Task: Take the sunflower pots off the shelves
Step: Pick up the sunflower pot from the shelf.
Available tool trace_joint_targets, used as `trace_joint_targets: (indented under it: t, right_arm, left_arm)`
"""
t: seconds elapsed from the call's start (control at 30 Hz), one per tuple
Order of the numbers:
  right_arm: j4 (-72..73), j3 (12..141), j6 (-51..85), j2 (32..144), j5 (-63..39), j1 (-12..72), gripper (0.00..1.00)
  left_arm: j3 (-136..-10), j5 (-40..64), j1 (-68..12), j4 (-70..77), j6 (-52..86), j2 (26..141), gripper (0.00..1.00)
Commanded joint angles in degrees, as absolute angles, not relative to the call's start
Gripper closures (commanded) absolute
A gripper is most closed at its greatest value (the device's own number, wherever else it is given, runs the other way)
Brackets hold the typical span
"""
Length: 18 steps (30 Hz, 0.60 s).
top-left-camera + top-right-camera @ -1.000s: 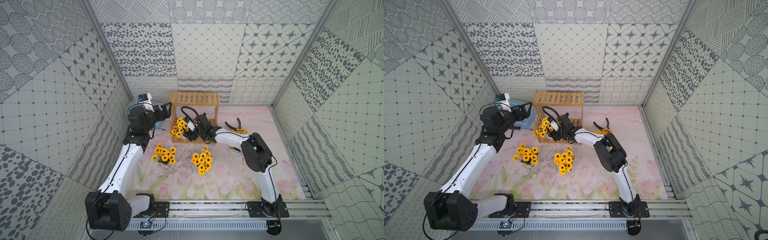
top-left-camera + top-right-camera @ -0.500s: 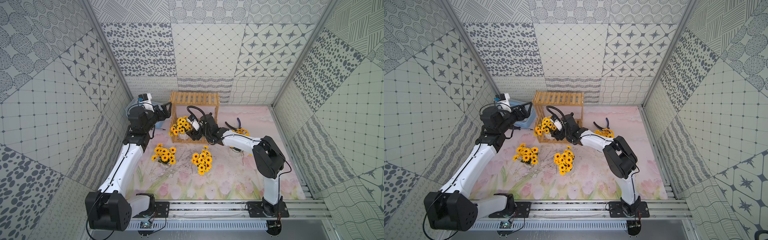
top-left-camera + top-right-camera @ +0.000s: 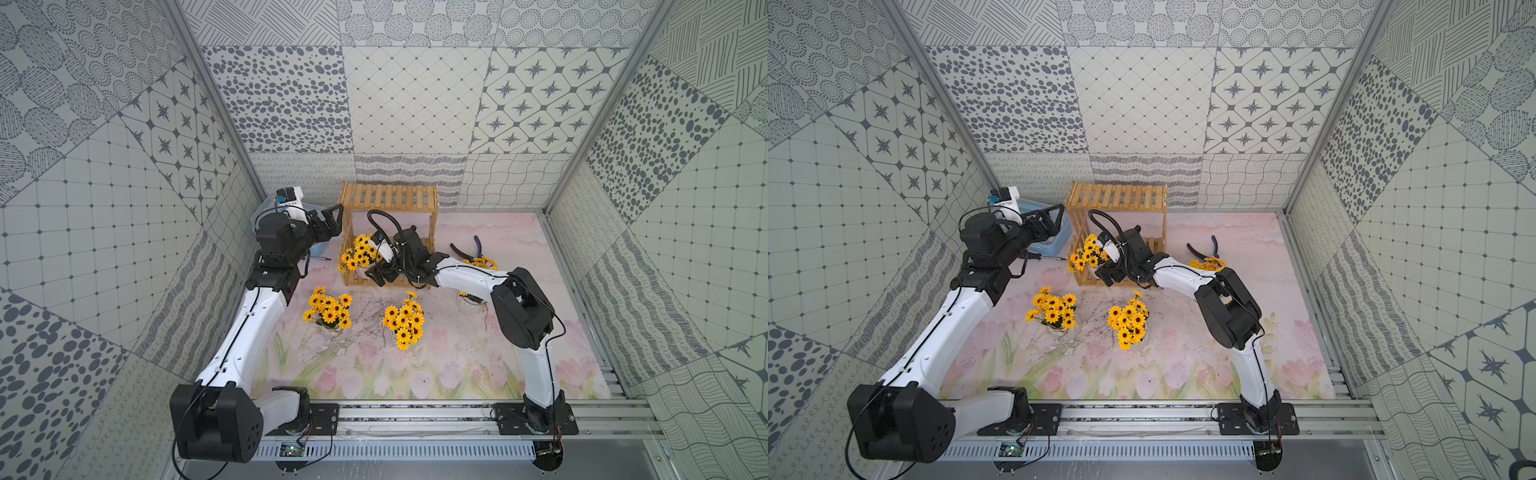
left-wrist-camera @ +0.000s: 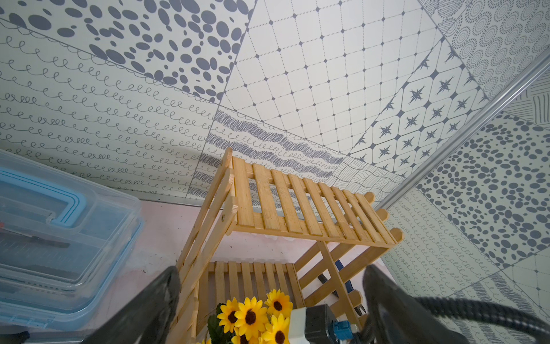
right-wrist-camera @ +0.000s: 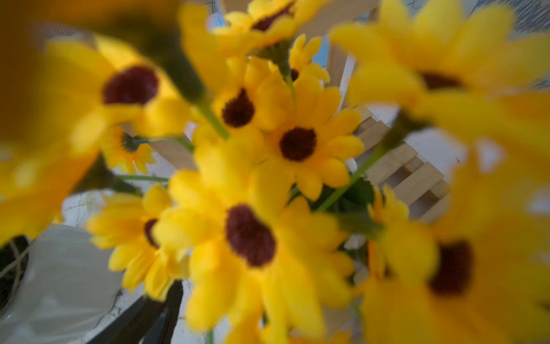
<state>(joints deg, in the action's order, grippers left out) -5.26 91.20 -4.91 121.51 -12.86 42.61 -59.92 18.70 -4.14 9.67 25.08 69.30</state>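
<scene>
The wooden shelves (image 3: 388, 197) stand at the back of the mat. One sunflower pot (image 3: 358, 254) sits at the front left of the lower tier, its blooms (image 5: 294, 143) filling the right wrist view. My right gripper (image 3: 376, 277) is low at that pot, open; one dark finger (image 5: 154, 312) shows beside the white pot body (image 5: 59, 283), the other is hidden by flowers. Two sunflower pots (image 3: 330, 311) (image 3: 403, 324) stand on the mat in front. Another (image 3: 480, 262) is partly hidden behind the right arm. My left gripper (image 3: 337, 218) hangs open by the shelves' upper left corner (image 4: 230, 184), holding nothing.
A pale blue clear toolbox (image 4: 59, 238) lies left of the shelves against the wall. Blue-handled pliers (image 3: 469, 249) lie on the mat right of the shelves. Twigs are printed on the mat between the two front pots. Patterned walls close in on three sides.
The right arm's elbow has swung out to the right and partly back while its wrist stayed at the lower tier. The pot there has barely shifted. The left arm has not moved.
</scene>
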Motion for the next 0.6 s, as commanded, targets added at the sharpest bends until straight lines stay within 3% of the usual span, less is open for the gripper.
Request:
trace_joint_targets:
  t: [0.0, 0.57]
  right_arm:
    - [-7.6, 96.6, -4.0, 125.2, -13.6, 42.2, 0.02]
    - [-11.9, 107.2, -4.5, 133.8, -15.4, 42.2, 0.03]
  left_arm:
    - [-60.3, 18.9, -3.6, 12.0, 24.4, 69.0, 0.04]
    - [-60.1, 18.7, -3.6, 12.0, 23.9, 69.4, 0.04]
